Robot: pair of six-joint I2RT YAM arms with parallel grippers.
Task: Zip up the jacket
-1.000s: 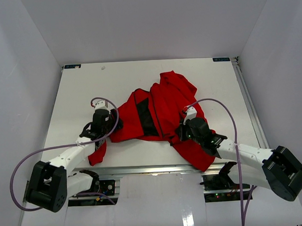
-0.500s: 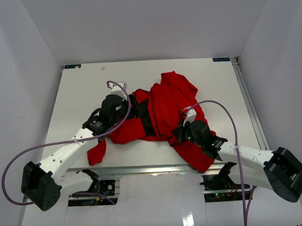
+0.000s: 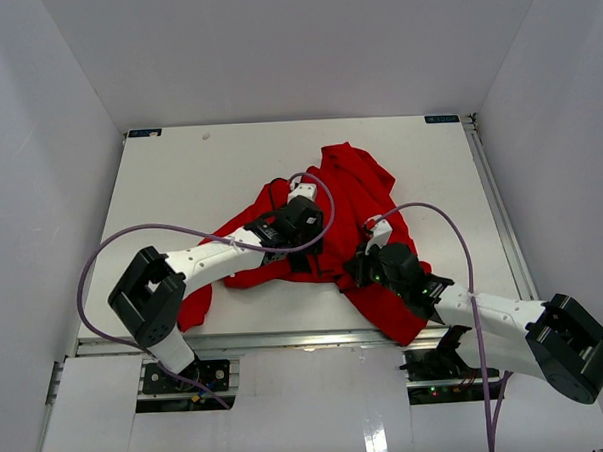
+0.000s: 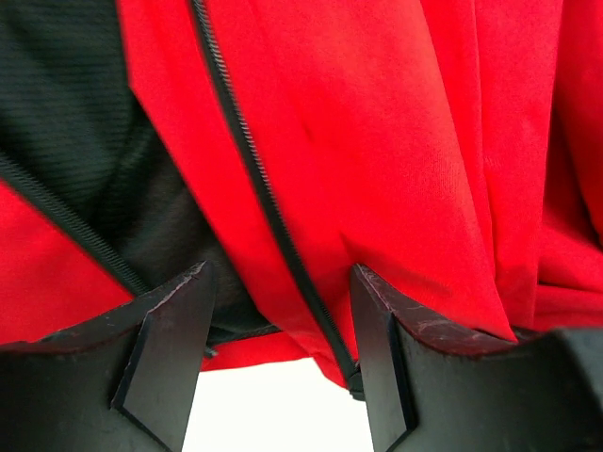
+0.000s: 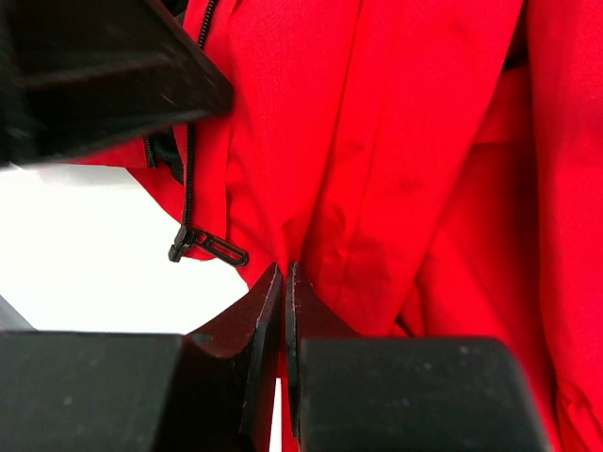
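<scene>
Overhead, the red jacket [image 3: 350, 194] lies crumpled and unzipped near the middle of the white table [image 3: 179, 181], front open so its black mesh lining [image 4: 85, 141] shows.

I have both arms reaching in to the lower front edge, where the zip would have to start.

My left gripper [image 3: 304, 226] hovers over the open front. From its wrist camera, the jaws are wide apart and hold nothing. One dark line of zipper teeth [image 4: 254, 179] runs down between the fingers [image 4: 179, 348] to the hem. I judge this placement lets it close on that zip edge near its bottom end.

My right gripper [image 5: 283, 301] sits at the hem of the same front panel. Its jaws are almost completely together, and red cloth seems pinched between them, probably to keep that side taut and in place. Just beside its tips, the metal zipper pull [image 5: 212, 247] dangles at the bottom of the teeth over bare table, touched by neither gripper.

The two zip halves are not yet joined.
</scene>
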